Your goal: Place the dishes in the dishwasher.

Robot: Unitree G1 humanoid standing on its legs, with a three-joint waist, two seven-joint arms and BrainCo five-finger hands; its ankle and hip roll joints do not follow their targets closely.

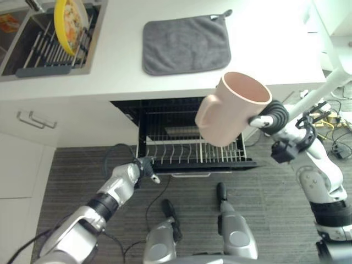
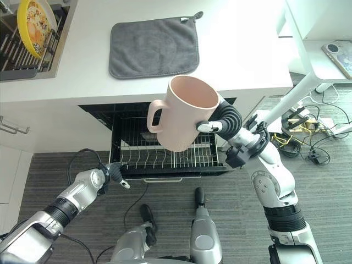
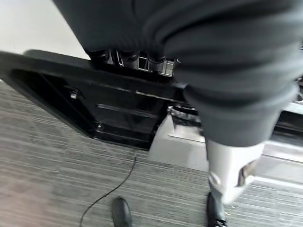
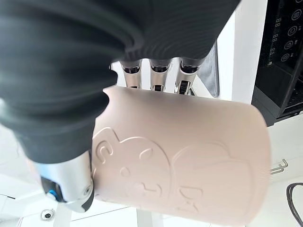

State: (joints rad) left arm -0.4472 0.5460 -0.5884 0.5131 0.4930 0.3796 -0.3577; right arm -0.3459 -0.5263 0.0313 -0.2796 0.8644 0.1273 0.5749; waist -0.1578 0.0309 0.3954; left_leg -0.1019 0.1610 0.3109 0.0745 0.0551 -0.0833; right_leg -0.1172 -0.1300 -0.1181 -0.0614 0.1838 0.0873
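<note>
mug: pink, handle at 9 o'clock, mouth up and tilted, was held in the air above the pulled-out rack, just in front of the worktop edge
right hand: fingers and thumb were curled round the mug body, firm wrap; mug filled the right wrist view
left hand: was low at 7 o'clock of the rack, by its front left corner; fingers were spread open
rack: lower dishwasher basket, pulled out, wire tines free, nothing loaded as far as seen
dishwasher: open under the worktop
worktop: grey mat at 12 o'clock of the mug; sink at 10 o'clock with yellow plate standing in its drainer
step: carry of mug to rack, judged mid-task, plate not yet loaded
next: likely lower the mug to the tines, turn mouth down, then release; needs clearance from the worktop edge
</note>
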